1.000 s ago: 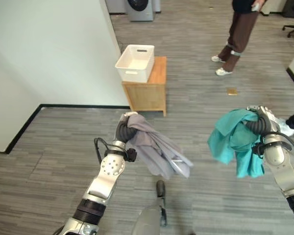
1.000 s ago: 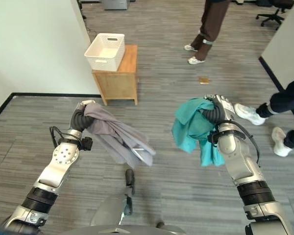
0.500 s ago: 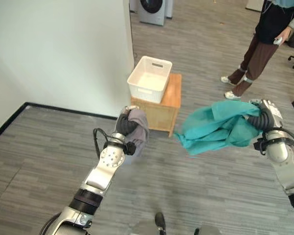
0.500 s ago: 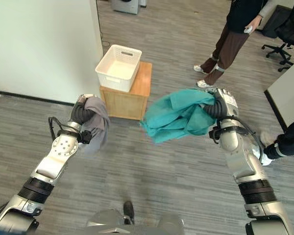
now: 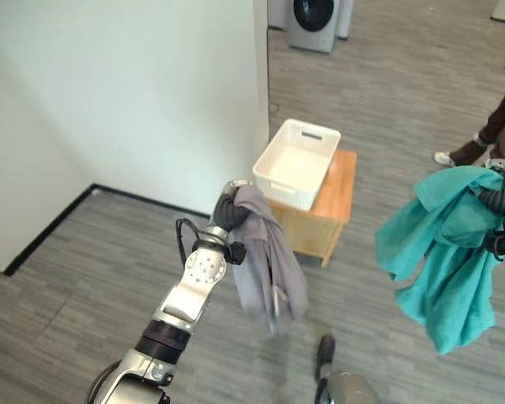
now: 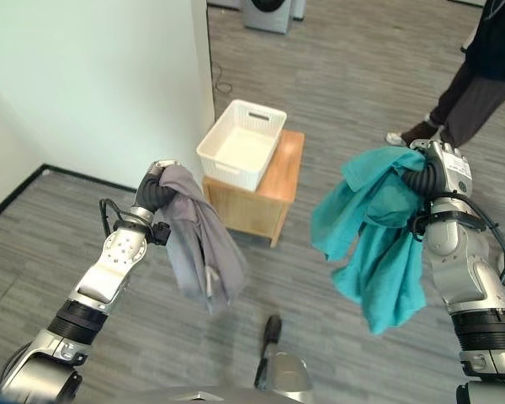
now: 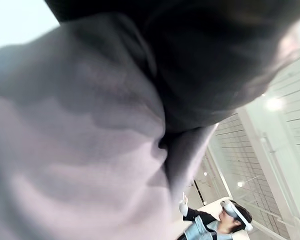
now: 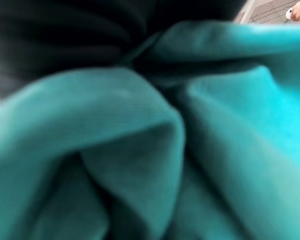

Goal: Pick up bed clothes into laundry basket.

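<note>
Carrying: we hold one piece of bed clothing in each hand, both lifted clear of the grey plank floor (image 5: 109,252).
Our left hand (image 6: 156,195): curled tight round the top of a crumpled grey cloth (image 6: 198,248), which hangs in a long fold straight down below the fist.
Left wrist view: grey folds lie bunched right against our dark ribbed cover, so we judge the hold firm.
Basket: the white slatted plastic laundry basket (image 6: 240,154) stands ahead of our left hand and slightly to its right, on a small wooden side table (image 6: 273,202) by the white wall (image 5: 135,93); we see nothing inside it.
Our right hand (image 6: 429,178): closed round a gathered teal cloth (image 6: 372,244), whose bulk drapes below and to the left of the fist, well apart from the basket.
Person: dark trousers and a shoe (image 6: 467,97) beyond our right hand.
Done: both cloths are picked up and clear of the floor.
Left: neither cloth is in the basket yet; we judge that we must close in on the table, bring each fist over the rim and let go, the grey one being nearer.
</note>
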Robot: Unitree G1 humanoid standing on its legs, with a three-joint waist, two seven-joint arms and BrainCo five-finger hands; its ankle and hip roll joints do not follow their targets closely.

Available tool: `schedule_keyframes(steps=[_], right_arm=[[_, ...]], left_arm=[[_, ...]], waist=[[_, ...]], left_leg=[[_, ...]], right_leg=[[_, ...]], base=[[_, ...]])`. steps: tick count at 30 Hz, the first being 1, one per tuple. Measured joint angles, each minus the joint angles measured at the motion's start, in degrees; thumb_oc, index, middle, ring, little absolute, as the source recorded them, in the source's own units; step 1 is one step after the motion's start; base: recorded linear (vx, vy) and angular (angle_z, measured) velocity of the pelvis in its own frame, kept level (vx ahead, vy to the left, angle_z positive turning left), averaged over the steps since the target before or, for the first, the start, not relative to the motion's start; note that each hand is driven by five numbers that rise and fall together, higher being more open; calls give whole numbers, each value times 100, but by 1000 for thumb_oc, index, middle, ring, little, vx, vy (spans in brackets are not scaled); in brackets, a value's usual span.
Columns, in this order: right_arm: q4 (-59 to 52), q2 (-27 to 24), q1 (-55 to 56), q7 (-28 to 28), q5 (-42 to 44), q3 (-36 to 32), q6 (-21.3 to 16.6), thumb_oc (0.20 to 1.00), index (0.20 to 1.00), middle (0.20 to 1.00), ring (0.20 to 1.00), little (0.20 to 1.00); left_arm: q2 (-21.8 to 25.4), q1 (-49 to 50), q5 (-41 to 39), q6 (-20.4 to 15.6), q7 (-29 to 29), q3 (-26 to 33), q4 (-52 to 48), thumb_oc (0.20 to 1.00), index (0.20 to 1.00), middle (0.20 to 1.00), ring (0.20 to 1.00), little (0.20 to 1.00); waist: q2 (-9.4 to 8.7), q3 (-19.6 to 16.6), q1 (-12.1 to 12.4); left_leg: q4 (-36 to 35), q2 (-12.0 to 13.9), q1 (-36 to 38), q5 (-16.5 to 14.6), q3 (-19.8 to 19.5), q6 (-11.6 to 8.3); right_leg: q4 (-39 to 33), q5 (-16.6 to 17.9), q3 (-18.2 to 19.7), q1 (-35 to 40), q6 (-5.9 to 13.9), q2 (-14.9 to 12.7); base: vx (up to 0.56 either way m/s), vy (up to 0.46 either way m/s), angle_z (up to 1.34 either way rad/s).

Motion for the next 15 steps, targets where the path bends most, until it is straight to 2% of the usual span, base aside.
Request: schedule_keyframes(steps=[1, 3, 4, 5, 6, 7, 8, 9, 10, 11, 12, 13, 14, 15], right_arm=[[-9, -2, 5, 18, 1, 22, -3, 200, 200, 200, 200, 200], [172, -54, -35, 20, 3, 54, -3, 200, 200, 200, 200, 200], [342, -153, -152, 20, 12, 136, -2, 200, 200, 200, 200, 200], [612, -249, -484, 64, 21, 393, 1, 200, 200, 200, 200, 200], [574, -253, -493, 67, 23, 386, -20, 200, 200, 200, 200, 200], [571, -263, -531, 28, 29, 384, -16, 200, 200, 200, 200, 200], [593, -333, -599, 2, 41, 384, -11, 200, 200, 200, 200, 200], [662, -358, -756, -11, 46, 386, -11, 200, 200, 200, 200, 200], [863, -438, -1090, -25, 62, 409, 35, 200, 200, 200, 200, 200], [1195, -456, -1182, -39, 63, 450, 30, 200, 200, 200, 200, 200], [1538, -486, -1420, -62, 66, 703, 77, 200, 200, 200, 200, 200], [1798, -606, -1666, -37, 59, 985, 113, 200, 200, 200, 200, 200], [1888, -736, -1774, -6, 56, 1079, 116, 200, 200, 200, 200, 200], [1936, -838, -1741, -17, 40, 1090, 140, 200, 200, 200, 200, 200]], left_arm=[[5, 89, -9, -3, -17, 7, -31, 200, 200, 200, 200, 200], [57, 92, -24, -5, -30, 42, -76, 200, 200, 200, 200, 200], [45, 86, -44, -14, -23, 115, -97, 200, 200, 200, 200, 200], [-25, 130, -103, -18, 23, 308, -39, 200, 200, 200, 200, 200], [65, 115, -107, -8, 31, 264, -41, 200, 200, 200, 200, 200], [208, 69, -107, -12, 17, 179, -54, 200, 200, 200, 200, 200], [278, 5, -108, -29, 28, 144, -73, 200, 200, 200, 200, 200], [333, -14, -108, -81, 30, 135, -110, 200, 200, 200, 200, 200], [302, -27, -108, -103, 30, 42, -95, 200, 200, 200, 200, 200], [286, -79, -108, -121, 26, -159, 91, 200, 200, 200, 200, 200], [281, -56, -108, -170, 27, -226, 246, 200, 200, 200, 200, 200], [257, -48, -110, -168, 17, -276, 360, 200, 200, 200, 200, 200], [197, -23, -110, -150, 18, -286, 357, 200, 200, 200, 200, 200], [133, 163, -115, -134, 23, -303, 257, 200, 200, 200, 200, 200]], waist=[[-71, 18, 118], [-138, 57, 143], [-62, 33, 160], [-83, 163, 443], [-173, 204, 437], [-336, 240, 402], [-447, 273, 389], [-469, 297, 397], [-419, 457, 383], [-449, 512, 359], [-372, 464, 363], [-296, 483, 394], [-157, 536, 496], [87, 533, 735]], left_leg=[[737, 155, -404, -272, 16, -170], [1036, 618, -742, -356, -24, -290], [1451, 831, -1025, 55, -145, -299], [3136, 902, -1699, 929, -389, -541], [3634, 931, -1930, 1314, -451, -604], [3880, 981, -2195, 1013, -450, -589], [3750, 1067, -2330, 747, -376, -586], [3436, 1172, -2445, 627, -332, -636], [1669, 1491, -2560, 630, -496, -659], [231, 1555, -2566, 777, -536, -566], [-736, 1448, -2429, 918, -835, -592], [-1434, 1323, -2285, 894, -1071, -638], [-1415, 1321, -2269, 831, -1146, -666], [-877, 1345, -2356, 1164, -947, -605]], right_leg=[[1, -44, 179, 104, -58, -96], [4, -197, 200, 304, -175, -115], [164, -385, 154, 294, -167, -32], [698, -580, -326, 226, -242, -90], [583, -578, -321, 439, -239, -180], [455, -720, -174, 614, -262, -250], [368, -830, -44, 698, -106, -320], [271, -902, 48, 742, 12, -377], [152, -770, 190, 796, 270, -376], [-5, -921, 214, 985, 520, -494], [-27, -963, 246, 1014, 545, -587], [-30, -1020, 294, 1004, 685, -644], [-30, -1011, 395, 1044, 819, -660], [43, -951, 386, 1312, 1199, -767]], base=[[166, -287, -35], [139, -266, 8], [113, -244, -60], [97, -181, -77], [118, -102, -70], [105, 7, -10], [118, 3, -13], [186, 41, -62], [391, 82, -56], [405, 86, -46], [278, 55, -18], [129, 20, -40], [167, 12, -61], [210, 20, -41]])
